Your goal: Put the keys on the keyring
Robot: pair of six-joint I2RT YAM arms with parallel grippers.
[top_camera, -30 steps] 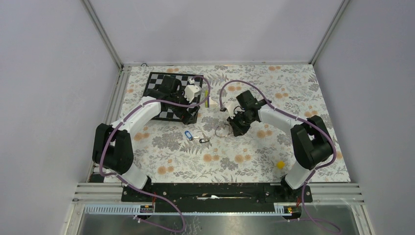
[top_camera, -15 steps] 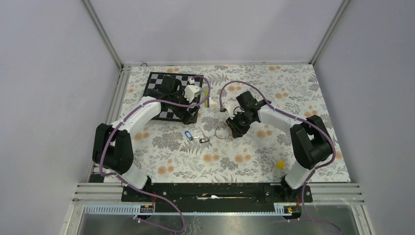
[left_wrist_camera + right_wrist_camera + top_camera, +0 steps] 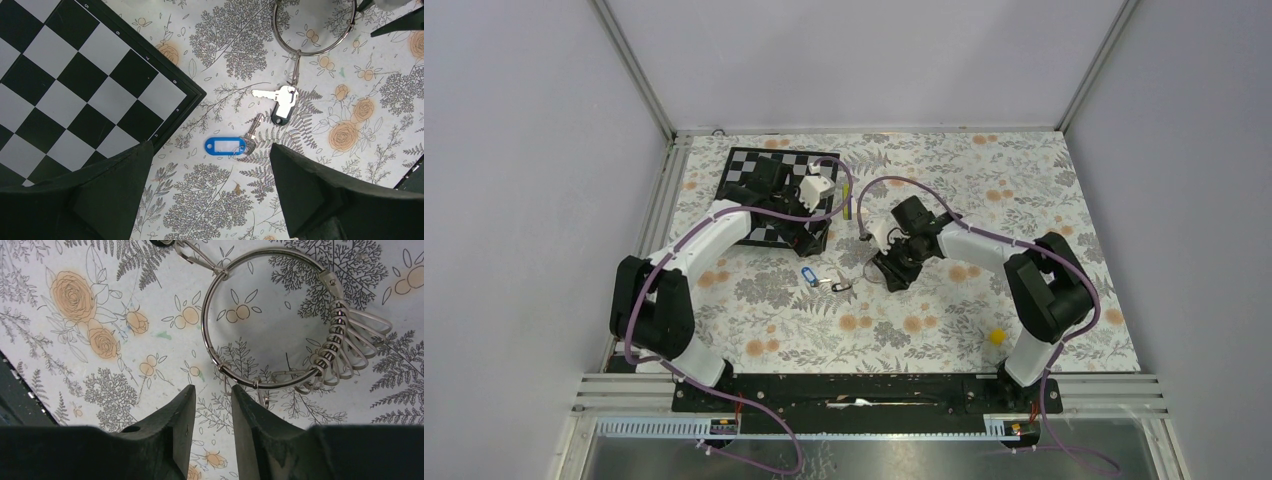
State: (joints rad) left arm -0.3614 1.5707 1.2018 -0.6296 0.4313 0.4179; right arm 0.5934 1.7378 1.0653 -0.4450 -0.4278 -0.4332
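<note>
Top external view: a floral tabletop (image 3: 944, 330) carried a black-and-white checkerboard (image 3: 754, 170) at far left and a small yellow ball (image 3: 996, 337) at near right. The left tool (image 3: 809, 235) hung over the board's right corner. The right tool (image 3: 892, 272) sat low near the middle, just beside the keyring (image 3: 872, 268), which it partly hid. The keys (image 3: 824, 281) lay between the 2 tools, on the tabletop and left of the ring.

Left wrist view: the left tool's 2 dark fingers (image 3: 320, 195) stood wide apart, holding nothing, above the tabletop. Between them lay the blue-tagged key (image 3: 226, 146), its blade angled up to the right. Just beyond it lay the black-headed key (image 3: 278, 100), blade pointing left. A slim clip (image 3: 295, 67) ran from this key's head up to the wire of the keyring (image 3: 312, 54). The checkerboard's (image 3: 75, 80) corner pointed at the keys without touching them.

Right wrist view: the right tool's fingers (image 3: 255, 435) stood close together with a narrow slit of tabletop between them, gripping nothing. Their tips sat just below the keyring (image 3: 204, 325), which lay flat, its fan of 7 or so silvery loops (image 3: 360, 347) spread to the right.
</note>
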